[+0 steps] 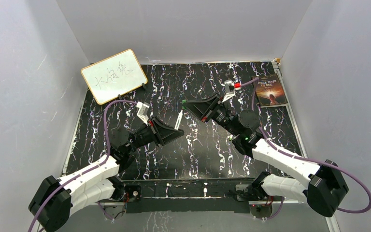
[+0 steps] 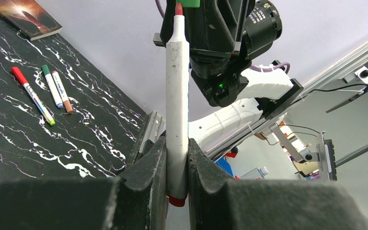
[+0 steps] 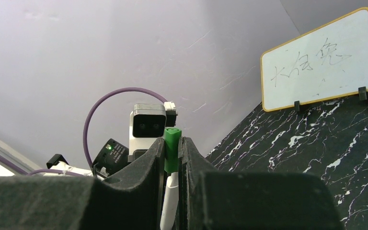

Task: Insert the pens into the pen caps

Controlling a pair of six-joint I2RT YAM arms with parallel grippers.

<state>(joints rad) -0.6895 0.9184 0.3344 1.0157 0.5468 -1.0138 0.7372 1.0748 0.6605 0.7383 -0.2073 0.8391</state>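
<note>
My left gripper [image 1: 176, 130] is shut on a white pen [image 1: 179, 119] low on its barrel. In the left wrist view the gripper [image 2: 177, 143] holds the pen [image 2: 177, 86] upright, with a red end below the jaws and a red tip on top. My right gripper [image 1: 189, 105] is shut on a green pen cap [image 1: 184, 102]. In the right wrist view the gripper [image 3: 172, 143] holds the cap [image 3: 171, 148], and the pen's nose [image 3: 168, 201] is at the cap's mouth. The cap [image 2: 188, 3] sits right at the red tip.
Three more pens lie together on the black marbled table: a red-capped one [image 2: 31, 96], a green-capped one [image 2: 51, 86] and a brown-ended one [image 2: 62, 92]. A book [image 1: 270, 90] lies at the back right. A small whiteboard [image 1: 114, 76] stands at the back left.
</note>
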